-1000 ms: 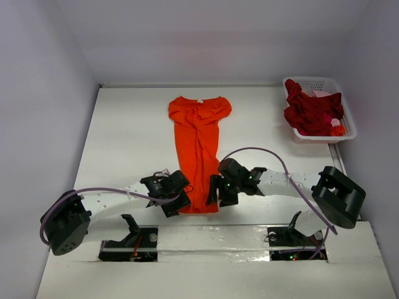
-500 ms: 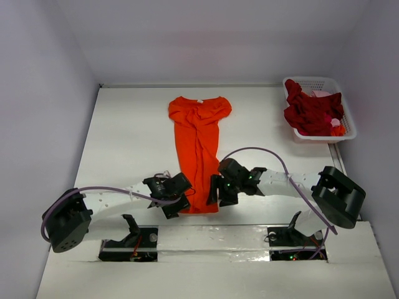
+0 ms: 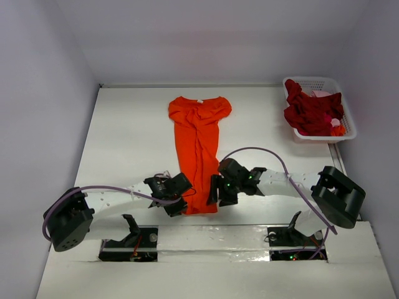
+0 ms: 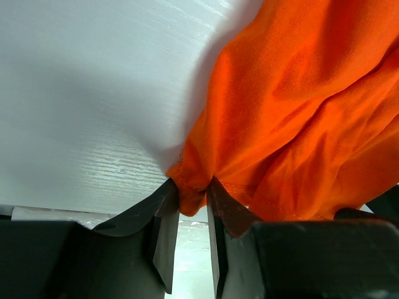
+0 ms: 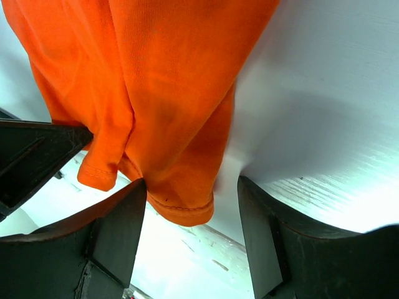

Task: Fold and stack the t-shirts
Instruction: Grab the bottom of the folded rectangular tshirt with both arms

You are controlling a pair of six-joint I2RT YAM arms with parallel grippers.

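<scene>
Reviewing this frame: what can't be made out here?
- Top view: wrist bodies hide the fingertips of the left gripper and right gripper at the orange t-shirt hem.
- Top view: dark red shirts heaped in the basket overlap; count unclear.
- Top view: neck label too small to read.
- Wrist views: frame edges cut off most of the shirt.

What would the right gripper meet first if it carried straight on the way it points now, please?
Most likely the orange t-shirt: its hem corner lies between the open fingers of the right gripper.
</scene>
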